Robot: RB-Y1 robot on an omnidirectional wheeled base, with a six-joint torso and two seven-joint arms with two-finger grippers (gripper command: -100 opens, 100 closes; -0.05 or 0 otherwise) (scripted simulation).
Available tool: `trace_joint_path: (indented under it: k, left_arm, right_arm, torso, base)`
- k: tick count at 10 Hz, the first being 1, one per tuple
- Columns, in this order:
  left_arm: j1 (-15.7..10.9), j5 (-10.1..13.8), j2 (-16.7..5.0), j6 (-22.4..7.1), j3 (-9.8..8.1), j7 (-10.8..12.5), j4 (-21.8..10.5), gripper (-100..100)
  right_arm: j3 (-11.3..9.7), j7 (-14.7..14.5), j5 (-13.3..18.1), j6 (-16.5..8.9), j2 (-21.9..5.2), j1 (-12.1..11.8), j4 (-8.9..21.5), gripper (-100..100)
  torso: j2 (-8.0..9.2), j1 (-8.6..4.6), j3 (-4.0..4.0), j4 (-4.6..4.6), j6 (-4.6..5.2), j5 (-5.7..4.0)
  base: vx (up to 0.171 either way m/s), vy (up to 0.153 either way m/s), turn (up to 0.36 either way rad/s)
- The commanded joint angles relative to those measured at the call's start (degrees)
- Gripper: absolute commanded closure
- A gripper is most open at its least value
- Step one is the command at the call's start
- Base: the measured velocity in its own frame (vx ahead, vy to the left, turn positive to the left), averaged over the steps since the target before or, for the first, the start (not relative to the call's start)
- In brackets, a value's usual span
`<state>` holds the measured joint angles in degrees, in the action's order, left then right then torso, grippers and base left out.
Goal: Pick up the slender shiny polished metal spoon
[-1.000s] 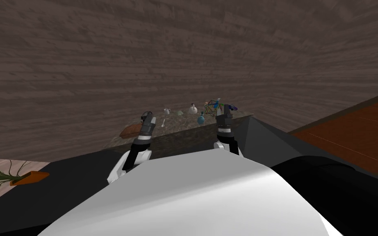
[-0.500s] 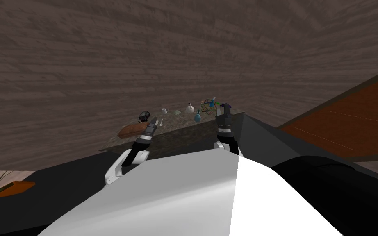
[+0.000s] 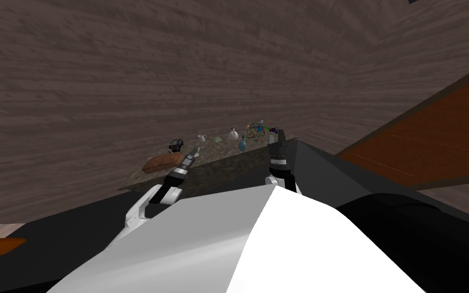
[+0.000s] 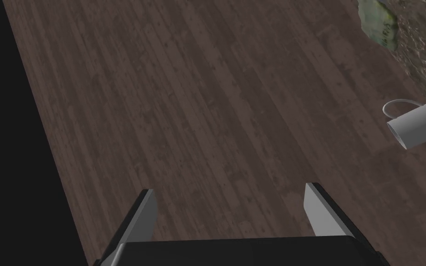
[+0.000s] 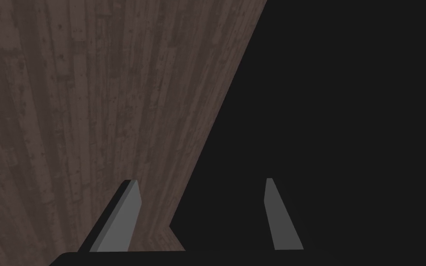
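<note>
Plainly, left gripper (image 4: 229, 189) (spread wide), near white mug (image 4: 420, 124)

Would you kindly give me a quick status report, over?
Left gripper open, over table. Right gripper open, empty. Spoon not yet held. White mug nearby.

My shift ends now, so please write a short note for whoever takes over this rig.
Left gripper: open, empty, over the speckled countertop, facing the wooden wall, the white mug off to one side.
Right gripper: open, empty, raised near the counter's right end.
Spoon: too small to tell among the counter's things; not grasped.
Done: both arms at the counter.
Left: find the spoon, lower the left gripper onto it, close, lift.
</note>
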<state>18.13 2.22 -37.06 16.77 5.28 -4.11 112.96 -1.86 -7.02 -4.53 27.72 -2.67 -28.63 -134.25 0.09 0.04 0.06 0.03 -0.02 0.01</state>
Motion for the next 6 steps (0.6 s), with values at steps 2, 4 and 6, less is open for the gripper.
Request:
trace_joint_path:
  k: [2, 4, 6]
  left_arm:
    - [-0.19, 1.04, -4.68, -3.55, 1.1, 0.86, -3.34, -100]
    - [-0.16, 1.51, -7.8, -5.83, 1.63, 1.38, -5.03, -100]
    - [-0.04, 1.97, -10.74, -7.8, 2.18, 1.98, -6.73, -100]
  right_arm:
    - [0.0, 0.0, 0.0, 0.0, 0.0, 0.01, 0.0, 0]
    - [0.0, 0.0, 0.0, 0.0, 0.0, 0.0, 0.0, 0]
    - [0.0, 0.0, 0.0, 0.0, 0.0, 0.0, 0.0, 0]
  torso:
    - [-0.01, -0.01, -0.01, -0.01, 0.03, 0.0]
    - [-0.04, -0.01, -0.02, -0.01, -0.01, -0.01]
    - [-0.09, -0.01, -0.05, -0.02, 0.0, 0.0]
  base:
    - [-0.025, -0.018, -0.161]
    - [-0.012, -0.016, -0.095]
    - [0.003, -0.015, -0.091]
